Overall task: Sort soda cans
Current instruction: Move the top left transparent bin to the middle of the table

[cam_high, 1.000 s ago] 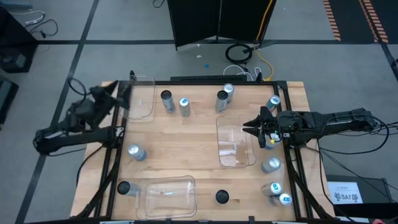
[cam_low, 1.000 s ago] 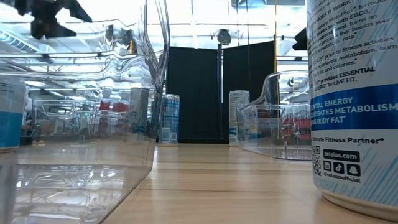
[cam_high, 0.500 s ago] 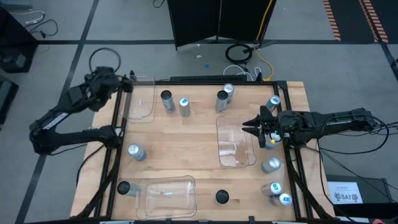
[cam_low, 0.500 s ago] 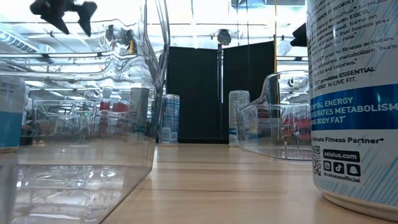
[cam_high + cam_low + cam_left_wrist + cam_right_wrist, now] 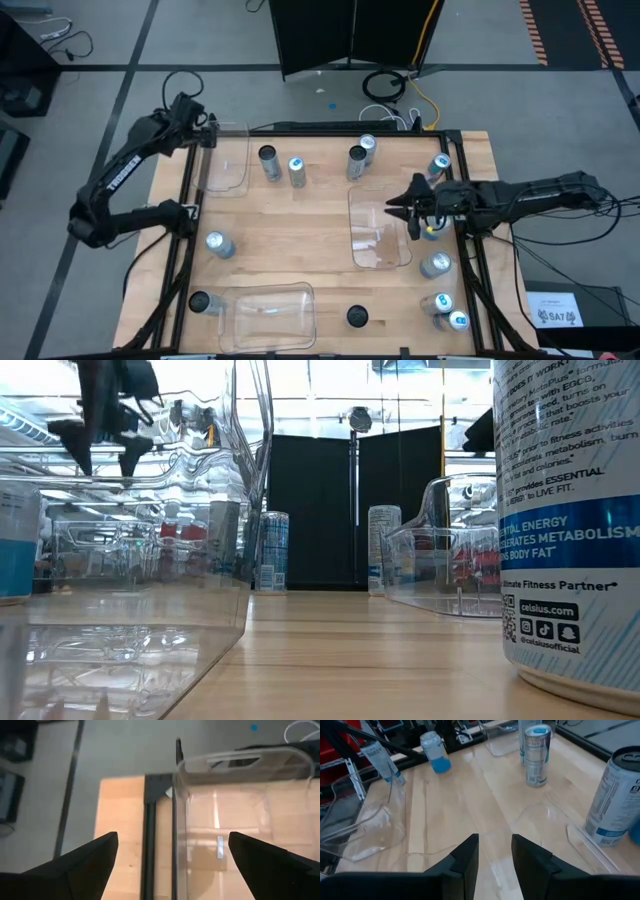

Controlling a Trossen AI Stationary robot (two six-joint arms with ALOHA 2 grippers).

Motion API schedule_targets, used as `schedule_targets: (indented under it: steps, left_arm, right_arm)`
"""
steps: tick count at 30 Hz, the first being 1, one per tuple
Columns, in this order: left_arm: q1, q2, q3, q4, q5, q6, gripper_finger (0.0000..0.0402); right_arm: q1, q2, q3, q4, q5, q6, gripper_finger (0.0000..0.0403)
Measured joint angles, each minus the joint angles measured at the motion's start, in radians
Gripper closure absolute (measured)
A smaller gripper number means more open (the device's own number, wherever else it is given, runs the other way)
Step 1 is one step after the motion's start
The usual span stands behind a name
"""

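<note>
none of the sorting shows as done: all three clear trays look empty from above, the tray in the far left corner (image 5: 228, 160), the tray toward the right edge (image 5: 378, 232) and the tray along the near edge (image 5: 272, 312). every one of the soda cans stands loose on the bare wood of the tabletop (image 5: 300, 240).

where they are: a dark-topped can (image 5: 267, 156) and a blue-topped can (image 5: 297, 167) stand side by side just past the far left tray; another dark-topped one (image 5: 356, 156) sits at the far edge with an upright can (image 5: 367, 146) touching it or nearly so. one can (image 5: 439, 166) is near the far right corner, two (image 5: 435, 264) by the right edge, and two more (image 5: 441, 303) close together at the near right corner. a lone can (image 5: 217, 243) stands toward the left edge, a dark top (image 5: 198, 301) in the near left corner, and another dark top (image 5: 357, 316) on the near edge.

my left gripper (image 5: 205, 133) hangs over the far left corner above the tray rim, jaws spread wide and empty (the wrist view shows only tray wall and frame between them). my right gripper (image 5: 400, 207) is over the far end of the right tray, jaws part open with nothing between them; a can (image 5: 613, 795) stands off to one side of it, untouched.

by my reckoning the whole job is still ahead: about a dozen cans to group by top, three trays waiting.
</note>
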Motion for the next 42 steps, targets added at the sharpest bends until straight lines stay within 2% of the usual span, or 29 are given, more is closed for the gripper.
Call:
schedule_targets:
  steps: [4,8,16,18,22,31,36,42]
  left_arm:
    - [0.053,0.033,-0.050,0.034,0.095,-0.001,0.0014]
    - [0.090,0.070,-0.127,0.075,0.143,0.021,0.0018]
    - [0.145,0.117,-0.271,0.221,0.152,0.026,0.0075]
    - [0.154,0.124,-0.293,0.248,0.186,0.031,0.0084]
    - [0.170,0.155,-0.317,0.262,0.250,0.026,0.0091]
    - [0.173,0.211,-0.317,0.251,0.254,0.022,0.0102]
    - [0.173,0.212,-0.317,0.250,0.254,-0.004,0.0153]
    - [0.173,0.212,-0.317,0.214,0.254,-0.003,0.0246]
  right_arm:
    - [0.000,0.029,0.000,0.001,0.000,0.001,0.0296]
    - [0.000,0.050,0.000,0.002,0.000,0.006,0.0296]
    - [0.000,0.058,0.000,0.002,-0.005,0.020,0.0296]
    - [0.000,0.058,0.000,0.002,-0.005,0.020,0.0296]
    - [0.000,0.058,0.000,0.003,-0.005,0.020,0.0296]
    - [0.000,0.058,0.000,0.003,-0.004,0.020,0.0296]
    - [0.000,0.058,0.000,0.003,-0.004,0.020,0.0296]
    - [0.000,0.058,0.000,0.003,-0.004,0.020,0.0296]
